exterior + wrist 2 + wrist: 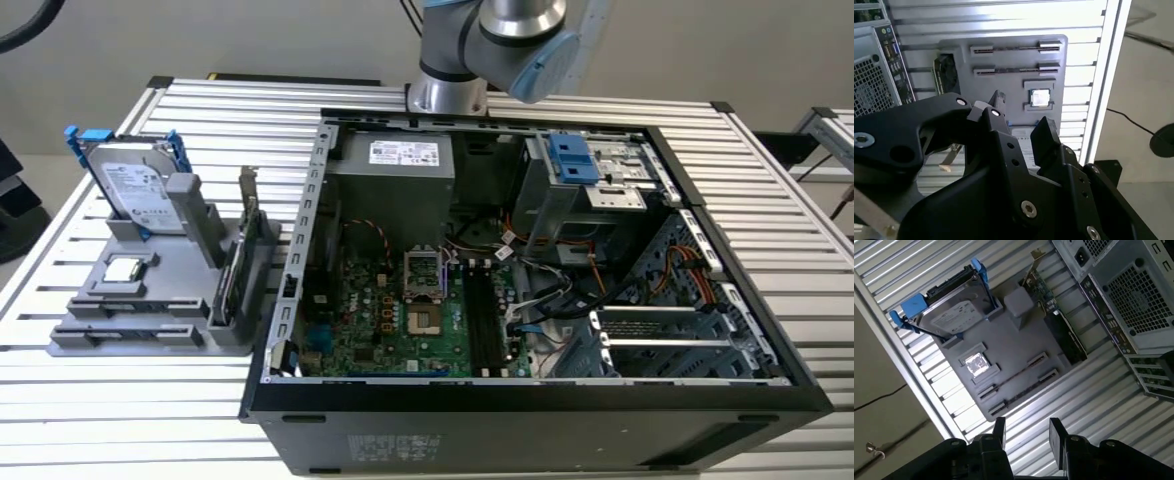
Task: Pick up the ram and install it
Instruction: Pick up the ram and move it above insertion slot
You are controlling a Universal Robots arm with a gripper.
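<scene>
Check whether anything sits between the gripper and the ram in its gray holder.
Nothing visible does. The open gripper faces the gray holder, and only open air lies between it and the ram standing edge-up there.

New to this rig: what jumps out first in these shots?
The open computer case dominates the middle of the exterior view, its motherboard exposed, with the arm rising behind it. On the exterior view's left a grey fixture holds an upright hard drive with blue rails. In the first wrist view the gripper is open and empty, facing that fixture.
</scene>
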